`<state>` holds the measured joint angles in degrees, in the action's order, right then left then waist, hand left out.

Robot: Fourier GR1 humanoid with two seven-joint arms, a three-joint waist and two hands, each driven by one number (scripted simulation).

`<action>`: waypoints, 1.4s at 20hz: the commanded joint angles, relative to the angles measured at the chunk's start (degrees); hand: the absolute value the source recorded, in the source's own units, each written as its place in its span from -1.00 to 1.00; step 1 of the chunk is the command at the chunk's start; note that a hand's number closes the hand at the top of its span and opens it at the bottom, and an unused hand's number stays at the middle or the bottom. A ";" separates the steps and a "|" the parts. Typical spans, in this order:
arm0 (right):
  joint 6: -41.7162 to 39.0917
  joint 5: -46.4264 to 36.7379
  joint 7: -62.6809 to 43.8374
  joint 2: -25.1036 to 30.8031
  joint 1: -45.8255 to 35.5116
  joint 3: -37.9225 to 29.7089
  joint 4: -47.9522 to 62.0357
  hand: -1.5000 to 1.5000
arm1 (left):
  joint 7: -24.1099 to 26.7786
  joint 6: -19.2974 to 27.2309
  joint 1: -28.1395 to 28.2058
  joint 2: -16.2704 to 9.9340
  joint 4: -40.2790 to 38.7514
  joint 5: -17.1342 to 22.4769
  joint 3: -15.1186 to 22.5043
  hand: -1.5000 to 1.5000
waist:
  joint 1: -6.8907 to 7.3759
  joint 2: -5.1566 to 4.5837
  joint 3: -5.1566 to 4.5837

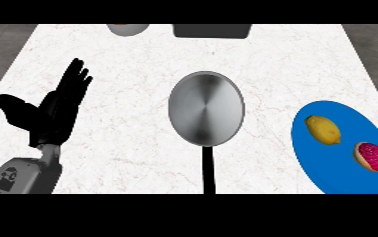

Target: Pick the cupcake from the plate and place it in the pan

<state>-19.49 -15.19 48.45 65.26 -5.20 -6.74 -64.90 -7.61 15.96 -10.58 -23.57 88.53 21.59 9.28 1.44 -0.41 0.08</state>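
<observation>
Cupcake not yet lifted, pan waiting bare

Right of round steel pan (206,109): pink-topped cupcake (368,155) on blue oval plate (325,166) beside yellow lemon (323,129); left, black left hand (55,112) resting, fingers spread wide, holding nothing

I look steeply down from my head onto the marble worktop (133,146); this is the only view; its far edge is cut off at the top, its left and right edges slant inward there, and my left forearm (29,173) enters from the bottom.
</observation>
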 commanded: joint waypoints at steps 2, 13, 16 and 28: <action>-2.99 -9.49 1.66 2.92 -0.06 9.09 -1.26 -1.00 | 0.49 -0.32 -0.22 0.21 -0.13 -0.46 -0.64 0.00 | 0.22 0.04 -0.07; 6.09 -21.67 2.45 2.17 3.50 11.76 -5.01 -1.00 | -3.28 -1.29 -0.73 1.32 0.87 -1.98 -3.35 0.00 | -1.69 0.47 -0.09; 7.53 -23.99 -4.78 1.57 4.62 10.62 -9.94 -1.00 | 0.30 -2.95 0.97 1.99 -2.13 -2.06 -4.61 0.00 | -1.91 0.51 -0.12; 1.96 -29.07 -12.36 -5.50 10.05 6.99 -22.50 -1.00 | -3.75 -1.69 -1.49 5.82 -0.67 -7.41 -4.62 0.00 | -1.74 0.42 -0.10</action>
<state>-15.44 -40.92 38.34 61.69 5.19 -0.02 -85.88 -10.92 13.93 -9.77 -19.55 90.07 16.05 4.52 -0.49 0.12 -0.04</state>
